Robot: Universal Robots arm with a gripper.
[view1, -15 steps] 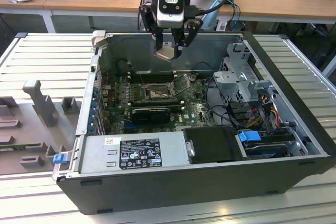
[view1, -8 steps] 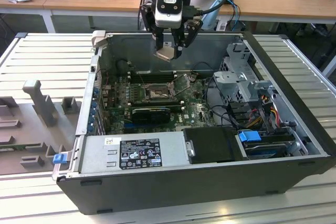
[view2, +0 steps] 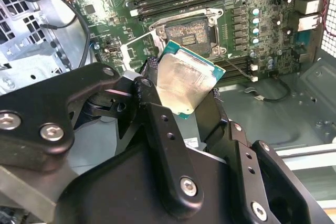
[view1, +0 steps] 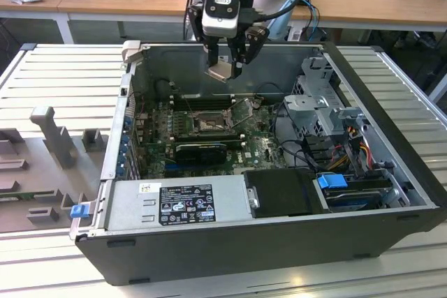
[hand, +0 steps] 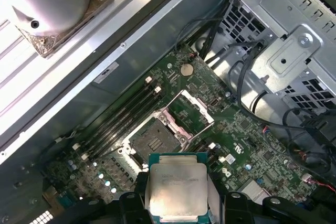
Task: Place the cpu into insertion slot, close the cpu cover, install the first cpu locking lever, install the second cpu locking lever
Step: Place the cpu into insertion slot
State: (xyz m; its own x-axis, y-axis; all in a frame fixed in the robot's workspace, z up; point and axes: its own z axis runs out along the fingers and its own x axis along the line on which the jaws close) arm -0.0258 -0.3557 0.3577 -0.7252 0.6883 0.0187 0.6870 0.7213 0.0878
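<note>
The cpu (view1: 222, 70) is a flat square chip with a pale silver top, and my gripper (view1: 227, 57) is shut on it, holding it tilted above the open computer case. In both wrist views the cpu (view2: 184, 80) (hand: 177, 190) sits between the black fingers (view2: 152, 108). Below on the green motherboard, the insertion slot (view1: 207, 125) (view2: 191, 34) (hand: 152, 140) lies open and bare. The cpu cover (view1: 244, 111) (view2: 137, 51) (hand: 190, 109) is flipped up beside the slot. The chip hangs clear of the board, near the case's back wall.
Long black memory slots (view1: 202, 102) run behind the socket and a black expansion card (view1: 201, 149) lies in front of it. A power supply (view1: 174, 200) fills the case's front; a drive cage (view1: 328, 109) with cables stands at the exterior view's right.
</note>
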